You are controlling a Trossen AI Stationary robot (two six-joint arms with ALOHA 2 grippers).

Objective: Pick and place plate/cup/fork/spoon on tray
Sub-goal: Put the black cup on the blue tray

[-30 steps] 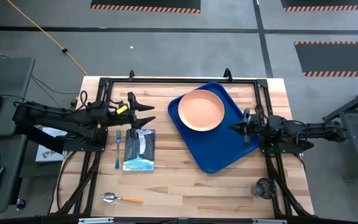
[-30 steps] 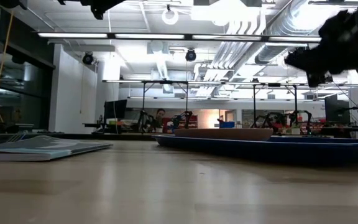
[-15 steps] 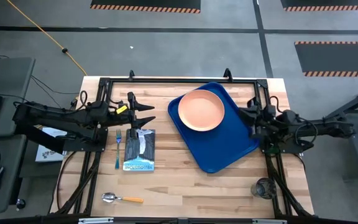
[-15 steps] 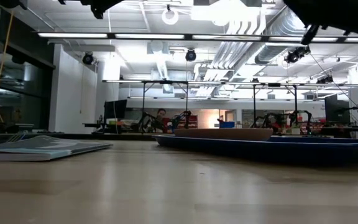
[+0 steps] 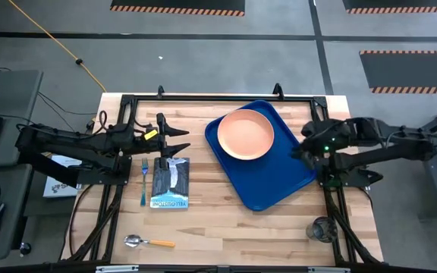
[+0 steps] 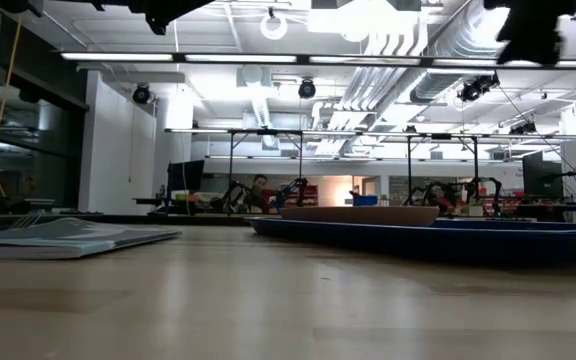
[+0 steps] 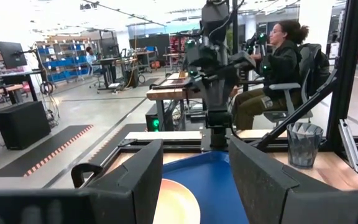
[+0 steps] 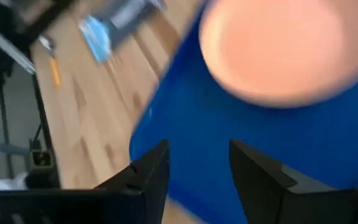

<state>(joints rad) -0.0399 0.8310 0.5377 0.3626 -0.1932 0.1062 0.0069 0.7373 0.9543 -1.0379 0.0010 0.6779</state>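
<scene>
The peach-orange plate [image 5: 245,134] lies flat in the far part of the dark blue tray [image 5: 268,178], also seen in the right wrist view as plate [image 8: 284,50] and tray [image 8: 229,130]. The teal fork [image 5: 143,180] and the orange-handled spoon [image 5: 149,242] lie on the wood at the left. The greyish cup [image 5: 322,229] stands upright at the near right. My right gripper [image 5: 307,145] hangs open high over the tray's right edge, tipped down, holding nothing. My left gripper [image 5: 182,140] waits open above the booklet's far end, holding nothing.
A blue-and-white booklet [image 5: 171,182] lies beside the fork. Black frame rails [image 5: 218,97] run along the table's far edge and down both sides. A person [image 7: 278,62] sits beyond the table's right side. Bare wood [image 5: 234,227] shows in front of the tray.
My right gripper has risen from low over the tray's right edge, drawn back a little toward the table's right edge and tipped its fingers downward; it has opened. The plate stays flat on the tray.
</scene>
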